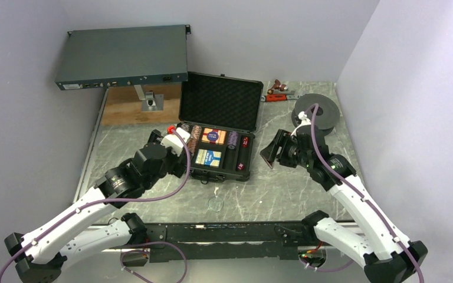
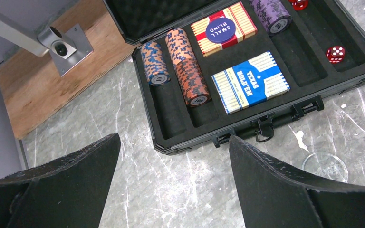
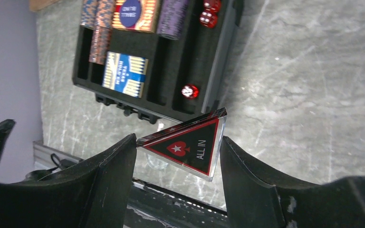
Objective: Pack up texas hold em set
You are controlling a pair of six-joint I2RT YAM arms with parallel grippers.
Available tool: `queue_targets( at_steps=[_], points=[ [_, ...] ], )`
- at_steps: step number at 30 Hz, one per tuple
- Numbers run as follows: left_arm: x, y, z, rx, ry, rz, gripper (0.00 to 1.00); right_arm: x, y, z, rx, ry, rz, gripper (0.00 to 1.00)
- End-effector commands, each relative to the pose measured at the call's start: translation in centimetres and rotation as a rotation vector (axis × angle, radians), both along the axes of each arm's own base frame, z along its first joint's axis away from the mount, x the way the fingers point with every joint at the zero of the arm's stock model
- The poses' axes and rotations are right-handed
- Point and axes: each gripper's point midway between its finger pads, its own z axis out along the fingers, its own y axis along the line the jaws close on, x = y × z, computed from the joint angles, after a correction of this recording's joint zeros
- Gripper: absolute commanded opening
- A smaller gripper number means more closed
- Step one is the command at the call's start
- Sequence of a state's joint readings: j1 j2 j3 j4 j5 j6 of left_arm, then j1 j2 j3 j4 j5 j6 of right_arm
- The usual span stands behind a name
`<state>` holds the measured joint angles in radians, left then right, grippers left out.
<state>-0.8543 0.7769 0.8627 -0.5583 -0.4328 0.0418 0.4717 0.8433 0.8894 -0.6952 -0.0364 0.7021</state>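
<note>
The black case [image 1: 221,103] lies open on the table, foam lid up. Its tray [image 2: 266,116] holds blue chips [image 2: 154,64], orange chips [image 2: 187,71], purple chips [image 2: 271,14], a red deck [image 2: 223,28], a blue deck [image 2: 250,81] and red dice [image 2: 335,53]. My left gripper [image 2: 173,142] is open and empty above the table, near the case's front left corner [image 1: 177,141]. My right gripper [image 3: 178,142] is shut on the triangular black-red "ALL IN" marker [image 3: 190,147], held above the table right of the case [image 1: 269,154]. The case also shows in the right wrist view [image 3: 218,71].
A grey-blue rack unit [image 1: 124,56] stands at the back left over a wooden board [image 1: 135,106]. A black spool [image 1: 315,112] and a red tool [image 1: 277,91] lie at the back right. A clear round disc [image 1: 215,203] lies in front of the case.
</note>
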Motion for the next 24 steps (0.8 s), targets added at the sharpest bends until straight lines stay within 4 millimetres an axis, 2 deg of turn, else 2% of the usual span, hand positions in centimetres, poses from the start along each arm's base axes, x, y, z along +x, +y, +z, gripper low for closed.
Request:
queue_targets(
  at_steps=[1, 11, 14, 24],
  points=[
    [0.2, -0.4, 1.8, -0.037, -0.03, -0.005, 0.9, 2.0, 2.5, 4.2, 0.08, -0.12, 0.089, 0.0],
    [1.0, 1.3, 1.7, 0.007, -0.042, 0.107, 0.91, 4.9, 5.3, 4.6, 0.095, -0.096, 0.16, 0.0],
    [1.6, 3.3, 2.0, 0.037, -0.061, 0.216, 0.92, 5.6, 6.0, 4.0, 0.077, -0.064, 0.165, 0.0],
    [2.0, 7.3, 3.2, -0.01, -0.101, 0.431, 0.99, 7.5, 9.6, 2.7, 0.055, 0.024, 0.21, 0.0]
  ],
)
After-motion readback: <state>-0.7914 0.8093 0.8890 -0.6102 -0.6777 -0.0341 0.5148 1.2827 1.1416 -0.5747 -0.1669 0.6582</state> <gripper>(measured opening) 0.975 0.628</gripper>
